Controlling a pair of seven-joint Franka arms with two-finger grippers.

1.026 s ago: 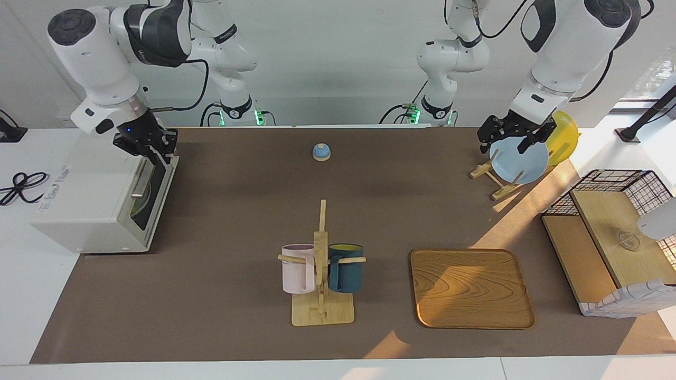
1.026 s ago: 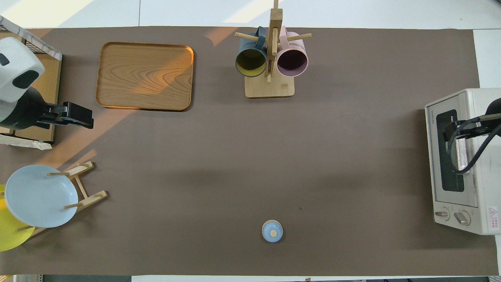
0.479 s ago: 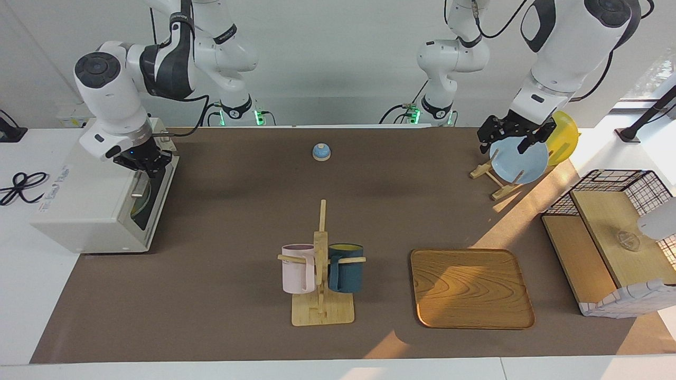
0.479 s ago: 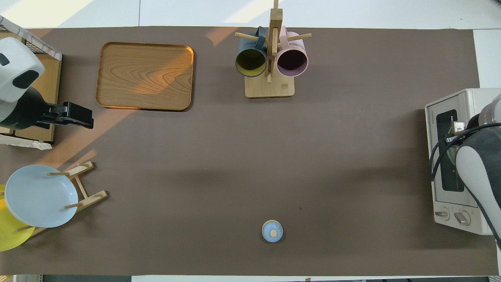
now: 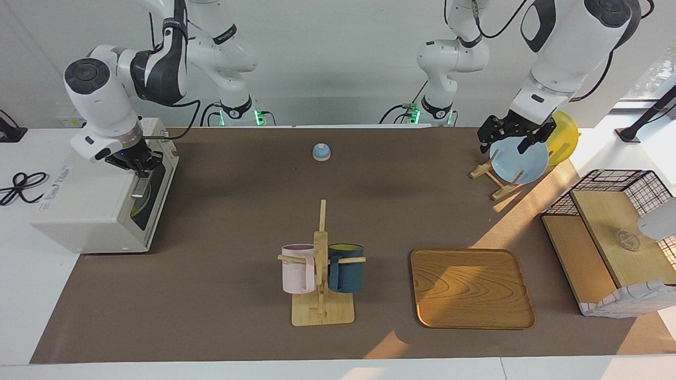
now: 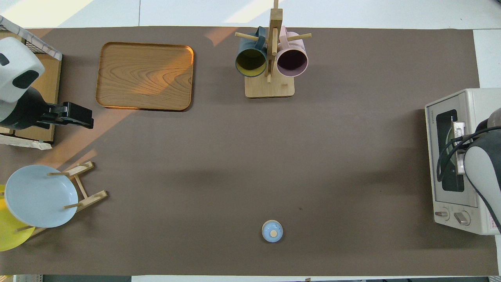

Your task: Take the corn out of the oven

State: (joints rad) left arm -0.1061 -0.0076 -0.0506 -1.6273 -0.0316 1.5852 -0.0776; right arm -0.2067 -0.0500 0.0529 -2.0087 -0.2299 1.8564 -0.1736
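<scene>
The white oven (image 5: 90, 203) stands at the right arm's end of the table with its dark glass door (image 5: 150, 192) closed; it also shows in the overhead view (image 6: 469, 98). The corn is hidden behind the door. My right gripper (image 5: 137, 163) hangs at the door's top edge, at the upper end of the silver bar handle (image 5: 140, 186). In the overhead view the right arm covers it. My left gripper (image 5: 508, 138) is open and empty, and waits high over the table between the plate rack and the wooden tray. It also shows in the overhead view (image 6: 80, 116).
A mug rack (image 5: 321, 264) with a pink and a dark blue mug stands mid-table, with a wooden tray (image 5: 471, 288) beside it. A small blue bell (image 5: 321, 152) sits near the robots. A plate rack with a yellow plate (image 5: 562, 137) and a wire basket shelf (image 5: 612, 232) stand at the left arm's end.
My right arm has swung its wrist round and lowered its gripper onto the top edge of the oven door by the handle. The left arm has not moved.
</scene>
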